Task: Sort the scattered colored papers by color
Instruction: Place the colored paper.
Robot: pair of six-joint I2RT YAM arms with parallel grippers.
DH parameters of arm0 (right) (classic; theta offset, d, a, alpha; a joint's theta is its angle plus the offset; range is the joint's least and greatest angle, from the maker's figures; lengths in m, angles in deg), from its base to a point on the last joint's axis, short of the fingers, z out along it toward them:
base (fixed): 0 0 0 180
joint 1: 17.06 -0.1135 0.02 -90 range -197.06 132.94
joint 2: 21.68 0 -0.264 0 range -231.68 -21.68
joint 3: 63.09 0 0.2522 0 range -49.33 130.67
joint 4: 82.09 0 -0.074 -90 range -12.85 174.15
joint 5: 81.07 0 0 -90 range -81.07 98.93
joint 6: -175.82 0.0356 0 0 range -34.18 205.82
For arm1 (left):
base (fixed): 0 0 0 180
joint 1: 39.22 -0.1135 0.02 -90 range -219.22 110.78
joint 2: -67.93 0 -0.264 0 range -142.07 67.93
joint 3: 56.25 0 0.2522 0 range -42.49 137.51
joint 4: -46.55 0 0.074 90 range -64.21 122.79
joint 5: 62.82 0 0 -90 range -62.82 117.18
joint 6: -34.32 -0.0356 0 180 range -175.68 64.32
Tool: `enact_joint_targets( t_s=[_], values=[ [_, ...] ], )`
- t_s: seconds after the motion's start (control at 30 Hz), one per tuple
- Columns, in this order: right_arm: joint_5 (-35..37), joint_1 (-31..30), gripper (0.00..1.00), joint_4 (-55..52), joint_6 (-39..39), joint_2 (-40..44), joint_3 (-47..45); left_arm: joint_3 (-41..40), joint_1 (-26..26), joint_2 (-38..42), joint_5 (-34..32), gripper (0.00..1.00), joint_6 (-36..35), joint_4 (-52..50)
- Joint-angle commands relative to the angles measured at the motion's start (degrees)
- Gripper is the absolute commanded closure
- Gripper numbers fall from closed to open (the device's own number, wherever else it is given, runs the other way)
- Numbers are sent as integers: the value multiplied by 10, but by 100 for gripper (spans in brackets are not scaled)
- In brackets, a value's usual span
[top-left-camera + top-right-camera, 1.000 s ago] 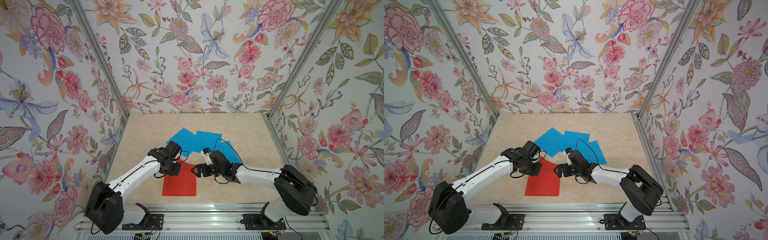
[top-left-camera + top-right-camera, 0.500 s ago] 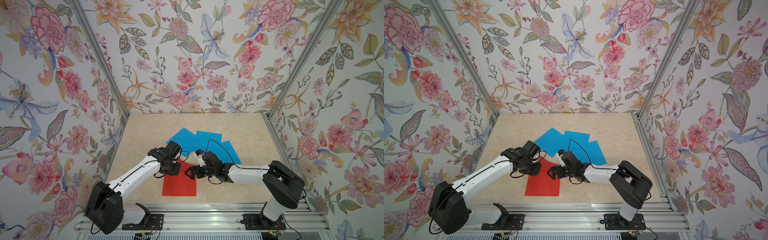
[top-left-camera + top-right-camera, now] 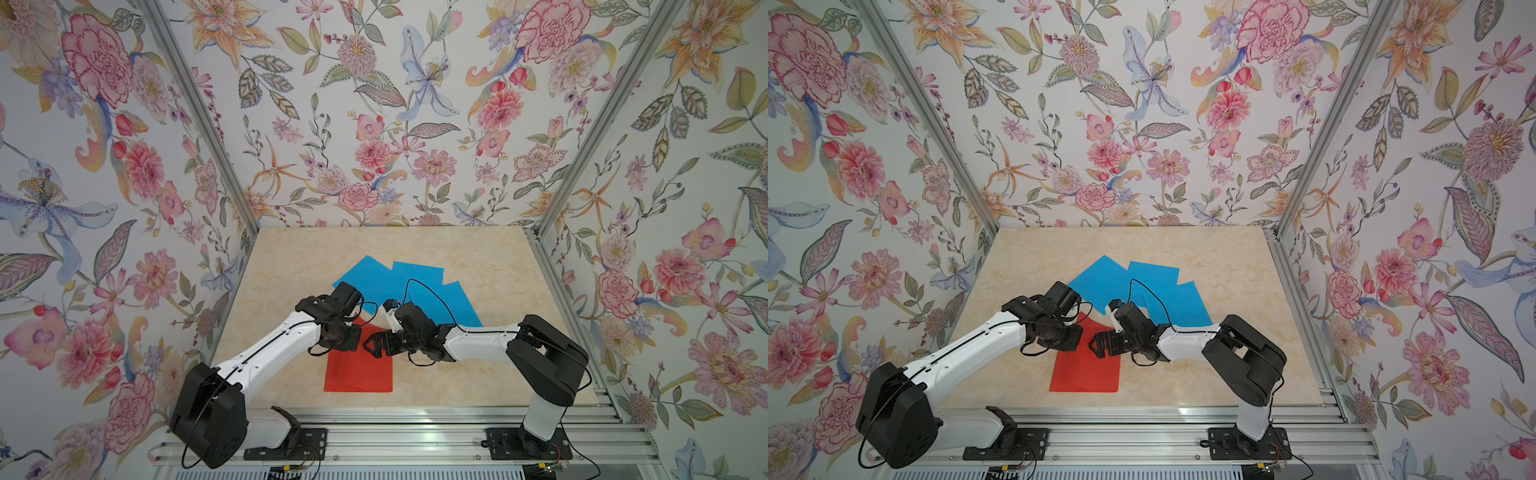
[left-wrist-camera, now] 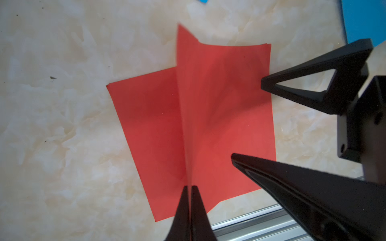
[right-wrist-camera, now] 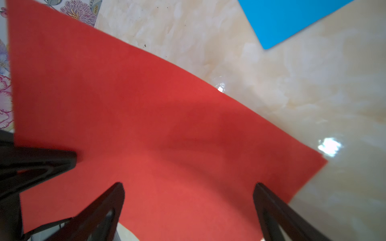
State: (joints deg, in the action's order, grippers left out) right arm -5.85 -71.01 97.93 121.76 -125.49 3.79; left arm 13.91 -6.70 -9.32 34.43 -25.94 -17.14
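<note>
Papers in two groups on pale marble-look table: three blue papers fanned and overlapping at mid-table, red-orange papers stacked nearer front edge. Left gripper pinched tight on edge of one red-orange sheet, raised above stack and seen nearly edge-on from left wrist. Right gripper spread wide, nothing between fingers, poised over far end of stack, close beside pinched sheet.

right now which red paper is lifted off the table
The red sheet pinched in the shut left gripper: it stands up on edge from the fingertips, while the other red paper lies flat on the table beneath.
</note>
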Motion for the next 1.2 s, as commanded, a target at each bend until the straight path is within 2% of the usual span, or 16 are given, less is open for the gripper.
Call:
enact_joint_targets(
  t_s=[0.0,0.4,0.8,1.17],
  values=[
    [-1,-4,0,-4,-7,-20,13,7,-7,3,-2,100,-8,-11],
    [-6,-4,0,-7,-2,-39,14,8,-7,6,0,100,-8,-11],
    [-6,-4,0,-8,0,-39,13,25,-7,29,51,100,10,-11],
    [-6,-5,0,-18,1,-38,16,19,-6,34,54,100,10,-14]
  ],
)
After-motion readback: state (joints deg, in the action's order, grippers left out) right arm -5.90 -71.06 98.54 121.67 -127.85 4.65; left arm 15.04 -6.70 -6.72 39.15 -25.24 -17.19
